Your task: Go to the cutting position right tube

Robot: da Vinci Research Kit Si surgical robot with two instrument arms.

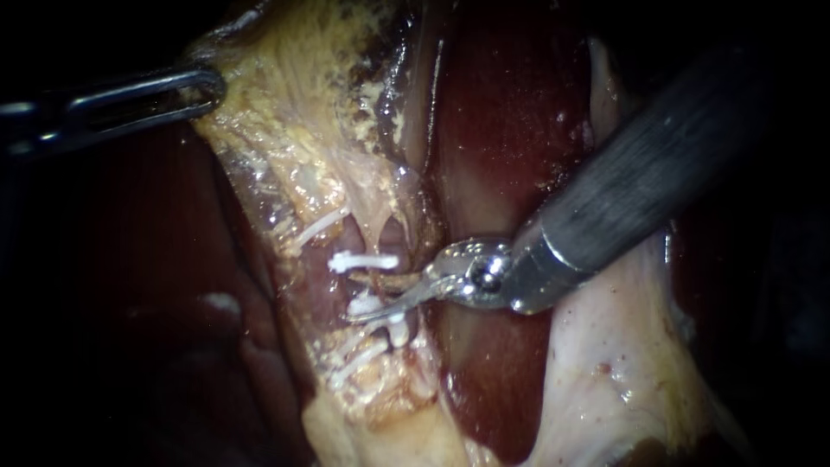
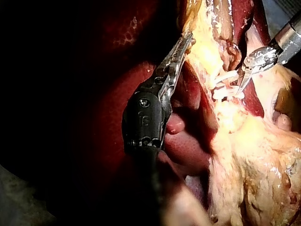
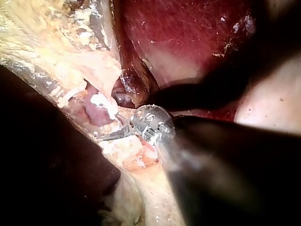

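While the right tube (image 1: 367, 283), just left of frame centre between white clips (image 1: 363, 259), was bracketed by the right instrument's (image 1: 372, 298) narrowly parted jaws, 1 clip could be nicked if the tip were allowed to drift.

Grey-shafted right instrument (image 1: 389, 296) has a silver tool.
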